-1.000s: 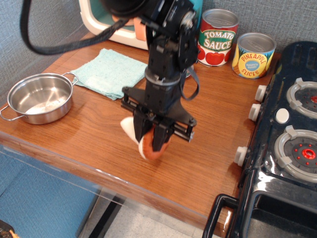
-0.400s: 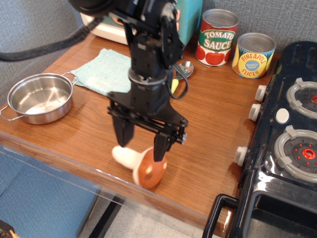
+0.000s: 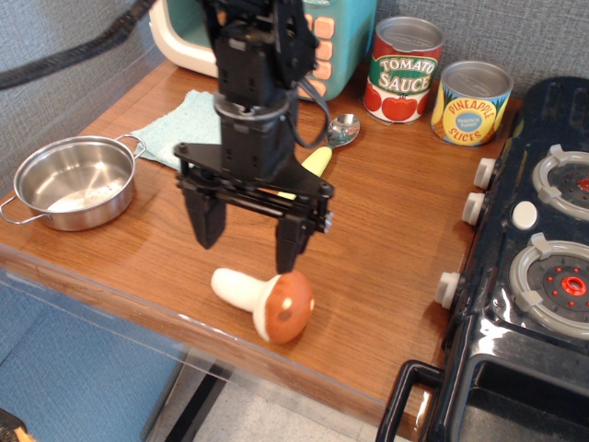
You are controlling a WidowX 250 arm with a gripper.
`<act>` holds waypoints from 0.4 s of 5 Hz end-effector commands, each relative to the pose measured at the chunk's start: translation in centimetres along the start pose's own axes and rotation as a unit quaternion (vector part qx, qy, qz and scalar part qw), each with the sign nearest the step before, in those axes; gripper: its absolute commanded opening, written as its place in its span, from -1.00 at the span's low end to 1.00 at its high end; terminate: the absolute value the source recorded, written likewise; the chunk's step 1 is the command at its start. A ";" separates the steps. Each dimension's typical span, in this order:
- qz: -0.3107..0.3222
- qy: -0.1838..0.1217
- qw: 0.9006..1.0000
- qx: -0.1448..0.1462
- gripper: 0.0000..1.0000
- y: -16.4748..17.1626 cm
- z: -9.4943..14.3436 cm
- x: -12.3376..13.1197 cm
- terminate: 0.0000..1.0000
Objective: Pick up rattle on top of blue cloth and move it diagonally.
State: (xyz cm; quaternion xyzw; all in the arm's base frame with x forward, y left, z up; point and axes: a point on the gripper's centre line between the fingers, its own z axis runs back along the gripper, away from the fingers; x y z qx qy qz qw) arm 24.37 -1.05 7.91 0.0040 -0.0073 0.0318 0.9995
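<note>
The rattle (image 3: 267, 299), with a cream-white stem and a reddish-brown cap, lies on its side on the wooden table near the front edge. My gripper (image 3: 247, 244) is open and empty, hanging just above and behind the rattle, with its fingers apart and clear of it. The teal-blue cloth (image 3: 189, 124) lies flat at the back left, partly hidden behind my arm, with nothing visible on it.
A steel pot (image 3: 74, 180) stands at the left. A yellow-handled spoon (image 3: 327, 147) lies behind my arm. A tomato sauce can (image 3: 405, 69) and a pineapple can (image 3: 471, 101) stand at the back. A toy stove (image 3: 543, 258) fills the right side.
My gripper opened and let go of the rattle, which now lies on the table. The gripper then rose and shifted left and back.
</note>
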 end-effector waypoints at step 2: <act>0.003 -0.030 1.000 -0.005 1.00 0.8 1.5 0.1 1.00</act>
